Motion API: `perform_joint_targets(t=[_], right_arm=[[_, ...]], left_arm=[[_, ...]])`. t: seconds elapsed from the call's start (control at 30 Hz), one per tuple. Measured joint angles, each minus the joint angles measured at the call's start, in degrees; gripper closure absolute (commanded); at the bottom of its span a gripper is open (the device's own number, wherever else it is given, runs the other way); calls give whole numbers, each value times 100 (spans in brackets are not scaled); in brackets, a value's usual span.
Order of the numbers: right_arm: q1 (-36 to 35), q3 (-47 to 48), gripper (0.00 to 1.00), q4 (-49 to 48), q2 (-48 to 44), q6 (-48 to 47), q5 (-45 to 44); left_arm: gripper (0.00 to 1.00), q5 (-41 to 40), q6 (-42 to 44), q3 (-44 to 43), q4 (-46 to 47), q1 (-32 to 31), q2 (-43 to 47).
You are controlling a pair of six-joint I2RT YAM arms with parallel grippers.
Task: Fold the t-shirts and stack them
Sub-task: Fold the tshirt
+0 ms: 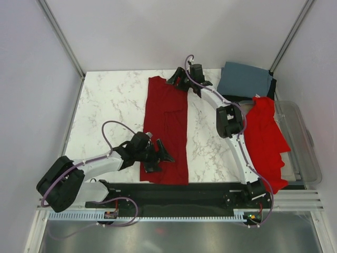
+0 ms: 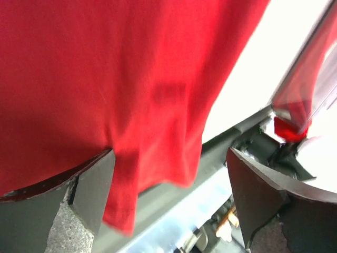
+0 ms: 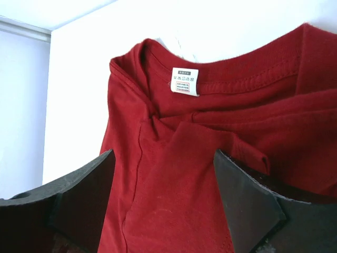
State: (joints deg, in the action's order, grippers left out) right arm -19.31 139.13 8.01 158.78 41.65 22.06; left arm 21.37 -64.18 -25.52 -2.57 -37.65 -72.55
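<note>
1. The dark crimson cloth t-shirt (image 1: 167, 132) lies folded into a long narrow strip down the middle of the white marble table (image 1: 110, 100).
2. The left gripper (image 1: 159, 161) is at the near hem, jaws spread wide and clamping nothing.
3. The right gripper (image 1: 178, 80) is at the collar, by the small white care label (image 3: 185, 81), open slightly less wide.
4. Pinching only the top layer would likely peel the fold open.
5. Uneven lifting at the two ends could skew the strip toward the brighter red t-shirt (image 1: 266, 137) draped over the clear plastic bin (image 1: 308, 147).
</note>
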Motion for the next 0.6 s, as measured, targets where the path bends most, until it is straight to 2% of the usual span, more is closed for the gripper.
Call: perform_joint_targets(t=[0.17, 0.37, 0.5, 0.6], right_arm=[[4, 188, 12, -278, 170, -52, -28], [2, 149, 6, -131, 35, -299, -37], [-13, -560, 4, 361, -739, -533, -240], [-57, -1552, 4, 741, -1921, -761, -546]], left_arm=[[0, -297, -498, -149, -251, -929, 341], [0, -1147, -452, -1038, -1453, -1268, 752], [0, -1639, -227, -1429, -2052, -1296, 1394], [0, -2050, 2, -1657, -2570, -1300, 1818]])
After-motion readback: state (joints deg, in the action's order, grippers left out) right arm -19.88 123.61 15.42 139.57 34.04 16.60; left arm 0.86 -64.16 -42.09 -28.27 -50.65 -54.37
